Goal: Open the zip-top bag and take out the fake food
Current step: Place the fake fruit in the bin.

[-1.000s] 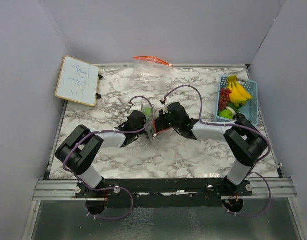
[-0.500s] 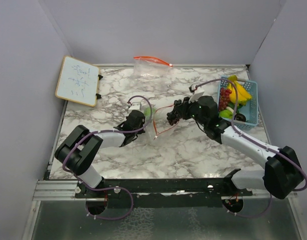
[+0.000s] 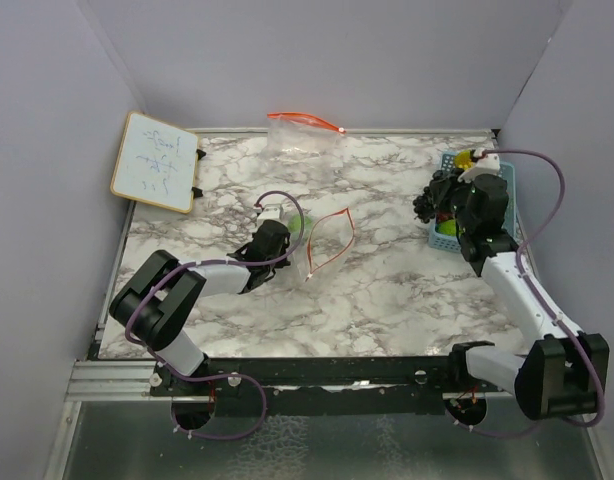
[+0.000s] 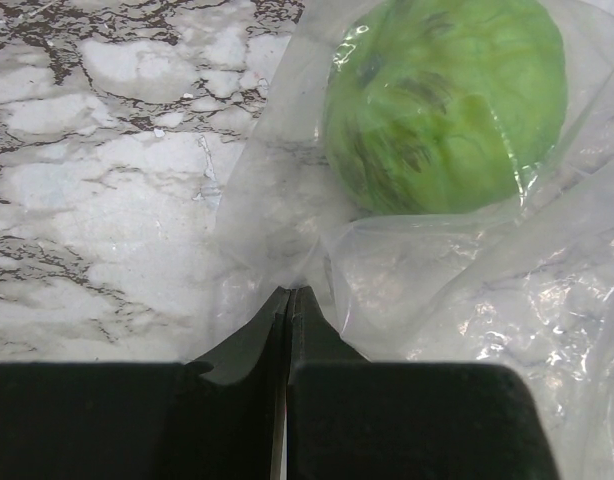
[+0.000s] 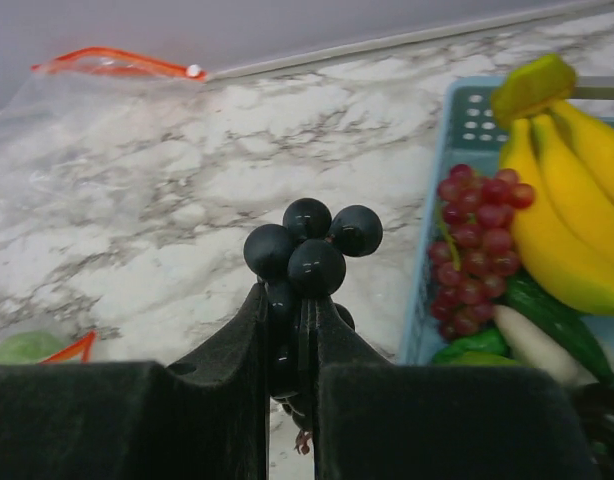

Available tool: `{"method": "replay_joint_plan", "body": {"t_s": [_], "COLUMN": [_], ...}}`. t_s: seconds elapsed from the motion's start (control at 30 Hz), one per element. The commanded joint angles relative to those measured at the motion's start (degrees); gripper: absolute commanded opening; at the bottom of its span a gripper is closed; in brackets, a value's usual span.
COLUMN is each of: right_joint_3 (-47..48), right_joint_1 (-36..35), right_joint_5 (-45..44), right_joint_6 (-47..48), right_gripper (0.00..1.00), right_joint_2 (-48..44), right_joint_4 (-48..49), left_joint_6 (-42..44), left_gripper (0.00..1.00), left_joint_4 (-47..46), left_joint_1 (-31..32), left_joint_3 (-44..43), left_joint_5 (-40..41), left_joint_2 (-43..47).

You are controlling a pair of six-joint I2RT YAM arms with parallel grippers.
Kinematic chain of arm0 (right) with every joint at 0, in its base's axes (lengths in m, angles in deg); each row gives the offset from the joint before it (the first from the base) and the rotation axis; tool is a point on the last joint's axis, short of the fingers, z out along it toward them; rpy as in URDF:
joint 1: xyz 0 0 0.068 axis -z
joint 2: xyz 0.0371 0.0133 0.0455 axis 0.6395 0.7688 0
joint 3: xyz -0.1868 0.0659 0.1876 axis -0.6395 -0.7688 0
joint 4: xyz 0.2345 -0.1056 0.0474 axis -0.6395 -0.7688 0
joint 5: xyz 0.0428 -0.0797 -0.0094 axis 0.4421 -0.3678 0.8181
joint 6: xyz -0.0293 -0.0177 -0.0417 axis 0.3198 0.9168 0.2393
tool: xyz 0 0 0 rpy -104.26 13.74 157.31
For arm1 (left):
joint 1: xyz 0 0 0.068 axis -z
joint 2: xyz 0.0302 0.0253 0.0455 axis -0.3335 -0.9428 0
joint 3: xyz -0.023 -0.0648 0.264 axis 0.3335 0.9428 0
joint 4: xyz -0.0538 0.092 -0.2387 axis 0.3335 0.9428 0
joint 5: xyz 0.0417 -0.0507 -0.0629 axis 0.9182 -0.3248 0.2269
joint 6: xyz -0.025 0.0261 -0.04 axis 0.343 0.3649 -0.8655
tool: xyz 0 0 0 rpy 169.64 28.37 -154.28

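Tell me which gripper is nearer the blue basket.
Right. The right gripper, holding dark grapes, is beside the basket's left edge; the left gripper, far left of it, pinches the bag.

- The zip-top bag (image 3: 325,245) lies near the middle of the surface (image 3: 387,290), a little to the left.
- The round fruit (image 4: 442,105) is inside this bag, at its left end.
- The left pincer (image 4: 289,300) is at the left edge of the bag and pinches it, just beside the round fruit.
- A second bag (image 3: 302,135) lies at the far edge of the surface, behind the first one.
- A board (image 3: 157,162) stands at the far left corner.
- The basket (image 5: 474,105) stands at the far right of the surface.
- In the basket lie the banana bunch (image 5: 567,220) and, to its left, a grape cluster (image 5: 482,250).
- The right pincer (image 5: 292,310) is just left of the basket, with the other grape cluster (image 5: 312,250) between its fingers.
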Motion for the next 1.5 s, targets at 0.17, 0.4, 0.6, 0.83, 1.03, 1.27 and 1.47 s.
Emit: {"method": "replay_joint_plan", "body": {"t_s": [0.17, 0.4, 0.6, 0.83, 1.03, 1.27, 1.47], "right_joint_3": [1.92, -2.88, -5.0, -6.03, -6.47, -6.7, -3.5], "right_joint_1": [8.44, 9.73, 11.53, 11.57, 11.52, 2.17, -11.3], "right_joint_5": [-10.55, -17.38, -22.34, -24.09, -9.48, 7.24, 6.97], "right_joint_6": [2.67, 3.31, 2.08, 1.5, 3.84, 1.43, 1.56], "right_gripper": [0.01, 0.01, 0.17, 0.85, 0.76, 0.57, 0.46], "right_joint_2": [1.42, 3.58, 4.56, -0.56, -7.03, -4.42, 2.83], "right_joint_4": [-1.19, 1.38, 2.44, 2.11, 2.84, 5.18, 7.83], "left_joint_6": [0.9, 0.83, 0.97, 1.0, 1.39, 1.19, 2.9], "left_gripper": [0.0, 0.0, 0.0, 0.0, 0.0, 0.0, 0.0], "left_joint_4": [-1.0, -1.5, -1.48, -1.75, -1.5, -2.09, 0.29], "left_joint_1": [-0.29, -0.27, -0.33, -0.33, -0.32, -0.33, 0.69], "left_joint_3": [-0.6, -0.69, -0.25, -0.08, 0.15, -0.07, -0.45], "left_joint_5": [-0.8, -1.74, -1.79, -2.6, -2.24, -2.12, 1.75], "left_joint_2": [-0.27, -0.53, 0.0, 0.49, 1.4, 1.24, 6.05]}}
